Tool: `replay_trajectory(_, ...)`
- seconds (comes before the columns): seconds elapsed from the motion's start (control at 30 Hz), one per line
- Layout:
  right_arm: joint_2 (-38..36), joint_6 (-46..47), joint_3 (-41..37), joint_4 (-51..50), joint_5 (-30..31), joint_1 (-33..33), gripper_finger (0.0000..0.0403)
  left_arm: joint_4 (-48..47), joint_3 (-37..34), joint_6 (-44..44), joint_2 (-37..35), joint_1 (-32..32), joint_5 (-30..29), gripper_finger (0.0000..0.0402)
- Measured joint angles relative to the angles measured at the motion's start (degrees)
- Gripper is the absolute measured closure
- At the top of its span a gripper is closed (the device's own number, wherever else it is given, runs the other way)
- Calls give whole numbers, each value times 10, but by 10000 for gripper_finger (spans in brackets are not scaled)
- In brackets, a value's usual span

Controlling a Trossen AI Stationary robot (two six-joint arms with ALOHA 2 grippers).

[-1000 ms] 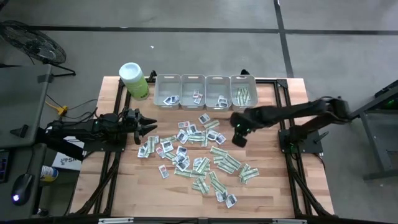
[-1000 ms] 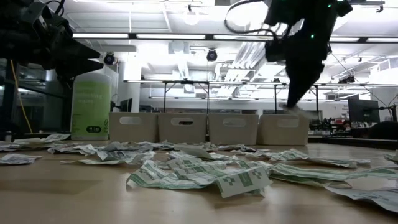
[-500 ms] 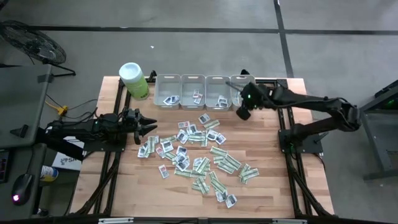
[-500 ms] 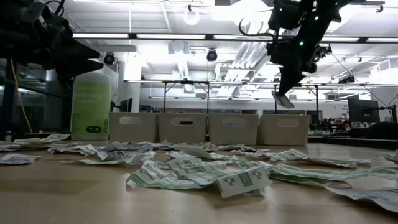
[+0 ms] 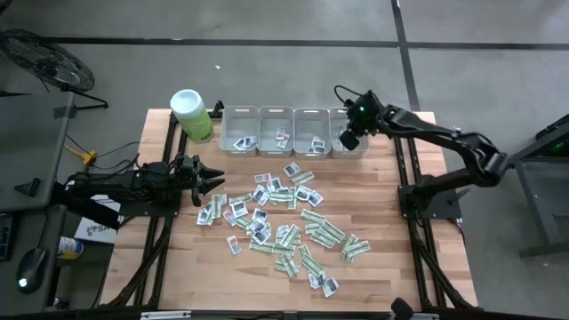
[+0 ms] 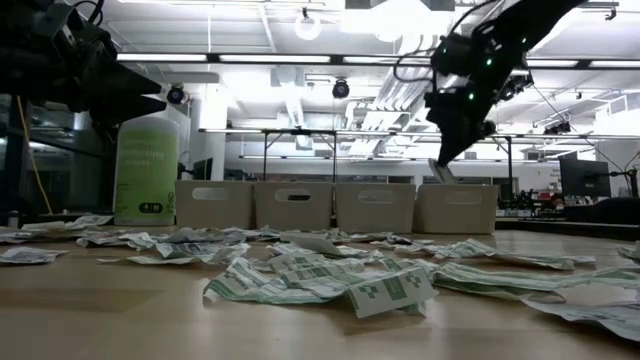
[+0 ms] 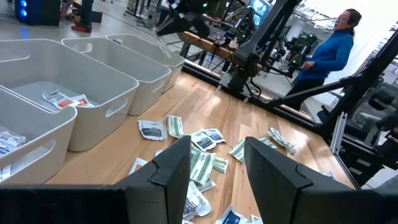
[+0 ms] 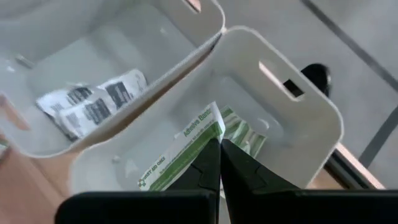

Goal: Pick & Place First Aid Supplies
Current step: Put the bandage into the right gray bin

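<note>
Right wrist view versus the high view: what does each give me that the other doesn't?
Only the right wrist view shows the right gripper shut on a green-and-white strip, with similar strips below it in the bin. Only the high view shows the left gripper waiting open at the table's left edge, the loose packets and the green canister. Both show the rightmost bin under the right gripper.

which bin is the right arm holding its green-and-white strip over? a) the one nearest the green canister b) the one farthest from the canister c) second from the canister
b: the right gripper, jaws shut on the green-and-white strip, hangs over the farthest bin from the canister.
</note>
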Motion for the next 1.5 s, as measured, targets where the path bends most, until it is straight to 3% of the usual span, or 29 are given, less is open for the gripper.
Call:
replay_trajectory(0.3,63,-5,0,32,-42,-26,403,0,0,0,0,0,0,252)
replay_trajectory(0.57,76,-5,0,32,-42,-27,394,0,0,0,0,0,0,252)
replay_trajectory(1.03,64,30,0,17,-26,-27,281,0,0,0,0,0,0,252)
replay_trajectory(1.23,19,75,36,-109,-14,-26,262,0,0,0,0,0,0,252)
replay_trajectory(1.5,-50,161,70,-262,-108,33,263,0,0,0,0,0,0,252)
